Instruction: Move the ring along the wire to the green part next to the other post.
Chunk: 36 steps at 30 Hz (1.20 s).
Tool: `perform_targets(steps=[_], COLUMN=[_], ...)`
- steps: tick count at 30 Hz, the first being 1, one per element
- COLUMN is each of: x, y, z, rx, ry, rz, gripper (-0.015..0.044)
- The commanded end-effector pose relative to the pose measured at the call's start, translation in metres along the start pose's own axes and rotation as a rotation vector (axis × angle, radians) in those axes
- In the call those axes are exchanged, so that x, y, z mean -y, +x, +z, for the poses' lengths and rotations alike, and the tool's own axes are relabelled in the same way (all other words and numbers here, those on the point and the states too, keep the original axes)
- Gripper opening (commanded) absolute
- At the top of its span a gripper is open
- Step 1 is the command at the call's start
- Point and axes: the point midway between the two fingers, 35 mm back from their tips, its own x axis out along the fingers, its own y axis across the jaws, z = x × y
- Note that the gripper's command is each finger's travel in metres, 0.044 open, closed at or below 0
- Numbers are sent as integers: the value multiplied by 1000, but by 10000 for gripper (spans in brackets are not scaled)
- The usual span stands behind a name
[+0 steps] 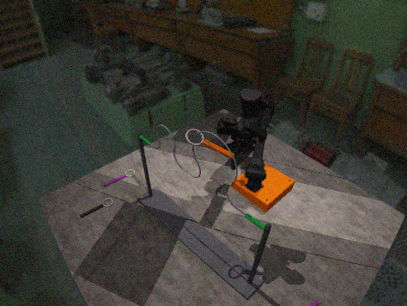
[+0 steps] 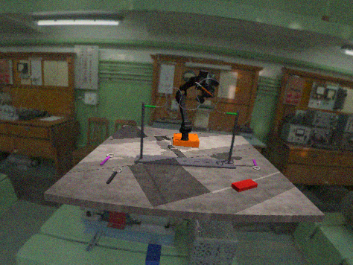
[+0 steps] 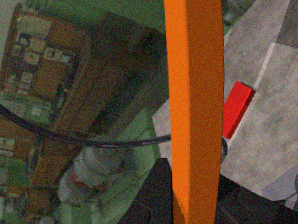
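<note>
The orange handle (image 1: 218, 148) (image 2: 204, 88) (image 3: 195, 90) is between the fingers of my gripper (image 3: 172, 166), which is shut on it. In the top view the pale ring (image 1: 185, 137) is at the handle's far end, high above the table, and overlaps the grey wire (image 1: 194, 176) (image 3: 100, 144) near its middle hump. The wire seems to run through the ring; contact cannot be told. Green parts (image 1: 146, 140) (image 1: 255, 221) (image 2: 150, 106) (image 2: 231, 113) adjoin the two dark posts (image 1: 146, 172) (image 1: 260, 253) (image 2: 141, 130) (image 2: 232, 138). In the wrist view the wire passes behind the handle.
The arm stands on an orange base (image 1: 275, 185) (image 2: 186, 141) behind the wire. A magenta-handled ring tool (image 1: 116, 180) (image 2: 106, 160) and a black-handled one (image 1: 92, 210) (image 2: 112, 177) lie beside the stand. A red block (image 2: 244, 184) (image 3: 238, 107) lies near the table's front right in the exterior view.
</note>
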Motion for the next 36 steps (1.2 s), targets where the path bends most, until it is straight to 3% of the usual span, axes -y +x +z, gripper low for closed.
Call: perform_targets(steps=[1, 36], x=[1, 14], y=[0, 0], z=[1, 4], rx=[10, 59], ry=[-47, -424], rz=[-25, -238], gripper=[-150, -150])
